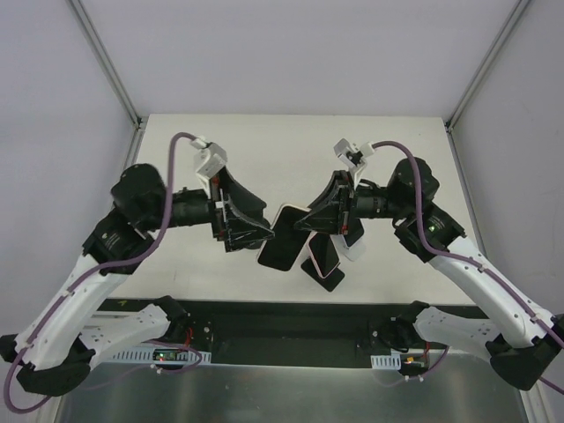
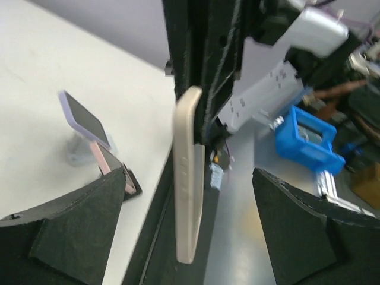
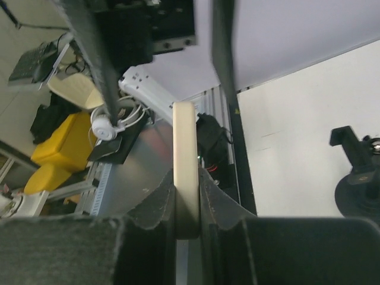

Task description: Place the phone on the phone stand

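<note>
Mid-handover. The right pincer (image 1: 308,218) is clamped on the phone (image 1: 282,242), held edge-up above the counter (image 1: 220,150). The left pincer (image 1: 258,231) gapes wide at its 9 o'clock. The stand (image 3: 356,193) sits at the phone's 3 o'clock in the right wrist view. We judge a drop likely if the right lets go before the left closes.

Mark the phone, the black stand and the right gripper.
phone (image 2: 189,178): left wrist view, its side edge.
black stand (image 3: 358,199): right wrist view, round base.
right gripper (image 3: 186,191): right wrist view, between fingertips clamping the phone.
</note>
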`<state>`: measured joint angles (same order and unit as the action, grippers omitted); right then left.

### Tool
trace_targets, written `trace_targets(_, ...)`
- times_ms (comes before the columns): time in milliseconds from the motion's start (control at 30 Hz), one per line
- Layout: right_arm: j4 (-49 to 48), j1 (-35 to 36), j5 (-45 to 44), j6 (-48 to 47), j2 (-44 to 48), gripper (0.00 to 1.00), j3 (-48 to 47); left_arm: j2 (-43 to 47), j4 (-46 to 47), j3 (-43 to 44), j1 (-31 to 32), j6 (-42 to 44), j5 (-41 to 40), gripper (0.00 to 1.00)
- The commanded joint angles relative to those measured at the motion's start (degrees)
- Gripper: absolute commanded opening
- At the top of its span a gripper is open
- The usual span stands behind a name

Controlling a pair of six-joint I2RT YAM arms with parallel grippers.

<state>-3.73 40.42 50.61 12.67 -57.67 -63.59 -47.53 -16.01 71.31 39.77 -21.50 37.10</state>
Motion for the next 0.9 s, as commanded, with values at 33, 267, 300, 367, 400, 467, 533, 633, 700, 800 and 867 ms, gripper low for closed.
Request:
trace_targets(33,3.5,4.7,3.4,-6.4,-1.3,0.01,-5.3,-8.3,-5.1,2.1,0.2,2.2,13.3,0.80)
trace_targets(267,7.2,8.6,2.1,-10.6,-3.1,0.01,-6.5,-10.0,-4.6,1.4,0.4,2.0,17.0,0.43)
trace_targets(300,7.8,8.8,2.0,-11.0,-3.2,0.01,-7.0,-10.0,-4.6,1.3,0.5,2.1,17.8,0.27)
trace_targets(367,7.9,9.0,1.0,-11.4,-3.2,0.01,-7.0,-10.0,-4.5,0.8,0.7,2.3,19.2,0.18)
trace_targets(400,8.0,9.0,0.9,-11.4,-3.3,0.01,-7.1,-10.0,-4.5,0.7,0.8,2.5,19.9,0.09)
trace_targets(467,8.0,9.0,1.2,-11.4,-3.6,0.01,-7.3,-9.3,-4.4,0.3,1.0,2.8,19.2,0.00)
trace_targets(533,9.3,9.1,0.9,-12.0,-3.9,0.02,-7.6,-7.7,-4.5,0.1,1.0,3.3,16.0,0.00)
trace_targets(633,11.9,9.0,-0.2,-13.8,-4.0,0.41,-7.3,-4.5,-4.4,0.1,1.0,4.2,8.6,0.00)
trace_targets(700,12.0,9.2,-0.9,-13.9,-3.7,0.59,-6.5,-2.8,-4.0,0.1,1.0,4.4,5.3,0.00)
trace_targets(800,10.0,10.5,-2.8,-12.8,-3.2,0.71,-3.7,0.2,-2.3,-0.3,1.0,3.6,0.6,0.00)
trace_targets(867,7.3,12.0,-3.6,-10.8,-3.3,0.73,-1.6,1.6,0.0,-0.9,1.0,2.0,-0.3,0.00)
